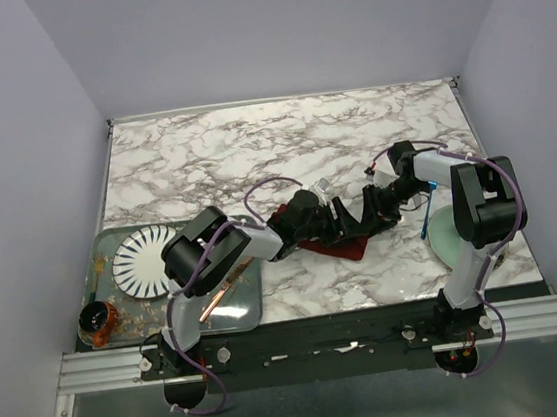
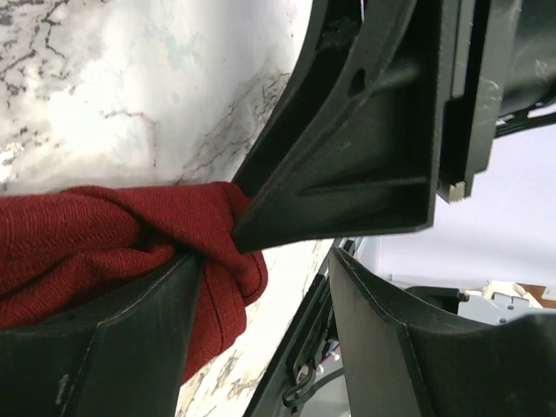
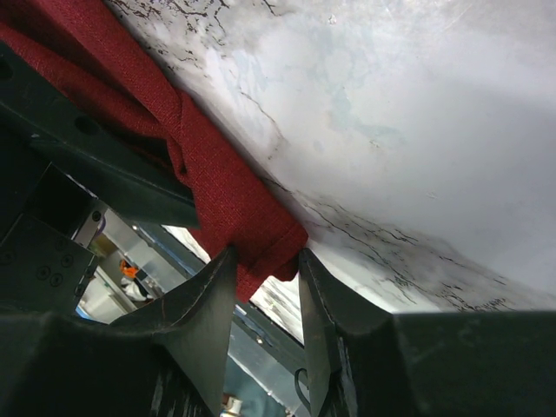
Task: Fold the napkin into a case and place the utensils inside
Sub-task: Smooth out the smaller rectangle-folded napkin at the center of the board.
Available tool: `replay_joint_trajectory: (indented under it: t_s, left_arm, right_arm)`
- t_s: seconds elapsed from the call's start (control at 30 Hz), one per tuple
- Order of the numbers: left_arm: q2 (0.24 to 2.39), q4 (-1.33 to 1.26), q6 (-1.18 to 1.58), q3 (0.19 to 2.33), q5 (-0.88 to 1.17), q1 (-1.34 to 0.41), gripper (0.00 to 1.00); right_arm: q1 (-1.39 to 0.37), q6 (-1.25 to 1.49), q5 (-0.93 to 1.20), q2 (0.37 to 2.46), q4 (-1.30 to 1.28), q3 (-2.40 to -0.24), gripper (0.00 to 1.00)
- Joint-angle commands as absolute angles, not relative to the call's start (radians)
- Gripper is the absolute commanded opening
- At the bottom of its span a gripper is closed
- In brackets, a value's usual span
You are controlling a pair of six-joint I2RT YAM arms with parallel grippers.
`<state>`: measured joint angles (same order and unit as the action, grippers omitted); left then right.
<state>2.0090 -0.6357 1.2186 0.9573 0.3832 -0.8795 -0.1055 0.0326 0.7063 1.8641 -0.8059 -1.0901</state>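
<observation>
The dark red napkin point(image 1: 341, 244) lies bunched on the marble table between my two grippers. My right gripper point(image 1: 368, 214) is shut on a folded corner of the napkin point(image 3: 252, 217), which fills the gap at its fingertips point(image 3: 265, 261). My left gripper point(image 1: 332, 218) is open. One of its fingers point(image 2: 130, 339) rests against the cloth point(image 2: 95, 234) and the gap beside it point(image 2: 269, 295) holds only a cloth edge. A right finger point(image 2: 347, 165) crosses the left wrist view. The blue-handled fork point(image 1: 426, 220) lies by the right arm. I cannot make out the pale silvery utensil.
A pale green plate point(image 1: 445, 235) sits under the right arm. A tray point(image 1: 241, 318) at the left holds a white striped plate point(image 1: 144, 262) and a copper knife point(image 1: 219, 301). A dark cup point(image 1: 97, 320) stands at its corner. The table's front edge is close.
</observation>
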Motion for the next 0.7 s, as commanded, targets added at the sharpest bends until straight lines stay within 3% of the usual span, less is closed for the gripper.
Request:
replay_joint_trajectory:
  t_s: [0.0, 0.43, 0.67]
  left_arm:
    - [2.055, -0.667, 1.224, 1.003, 0.402, -0.885, 0.68]
    - [2.067, -0.654, 1.217, 1.048, 0.417, -0.862, 0.69]
    - [1.930, -0.395, 1.074, 1.110, 0.411, -0.824, 0.71]
  right_arm:
    - [-0.109, 0.025, 0.742, 1.865, -0.818, -1.081, 0.43]
    - [-0.117, 0.009, 0.605, 1.917, -0.853, -1.123, 0.42]
    - [-0.143, -0.054, 0.540, 1.944, -0.916, -1.186, 0.41]
